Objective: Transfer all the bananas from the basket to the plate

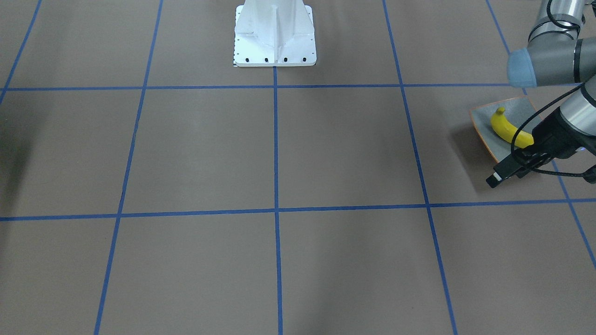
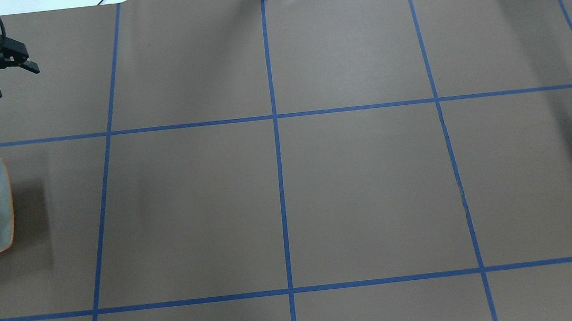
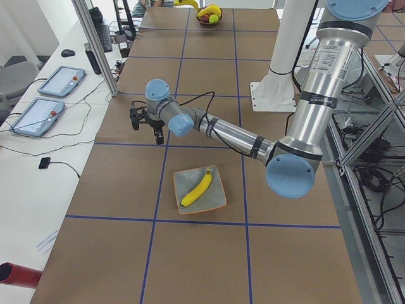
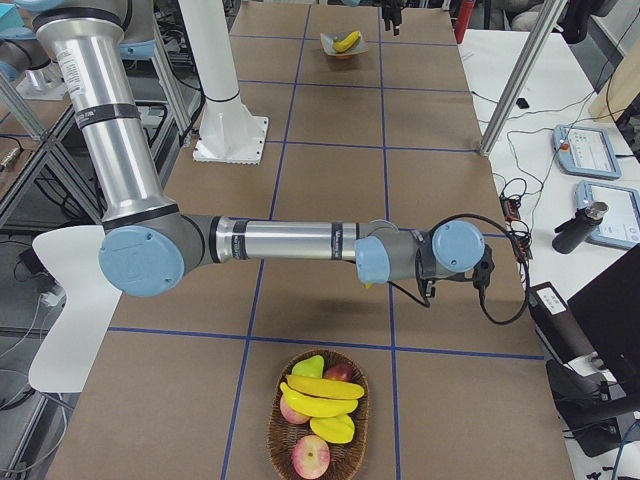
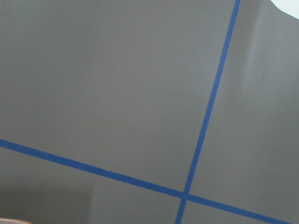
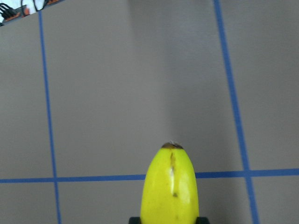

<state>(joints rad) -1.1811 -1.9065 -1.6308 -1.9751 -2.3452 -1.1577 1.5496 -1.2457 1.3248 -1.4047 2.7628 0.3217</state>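
**Mia:** Where is the plate?

**Tom:** At the right edge of the front view you can see the plate on the brown desk. On it lies one banana.

**Mia:** What about the left jaws?

**Tom:** In the overhead view the left jaws are in the upper left corner. They are spread wide apart with nothing between them. They are farther up the frame than the plate and do not touch it.

**Mia:** And the right jaws?

**Tom:** Look at the bottom middle of the right wrist view. There a second banana pokes up, with a black tip pressed on each side. So the right jaws are closed tight on it, over the desk and its blue lines.

**Mia:** Where is the basket?

**Tom:** At the bottom middle of the right side view sits the basket. In it lie more bananas with other fruit. Across the middle of that frame stretches the right arm.
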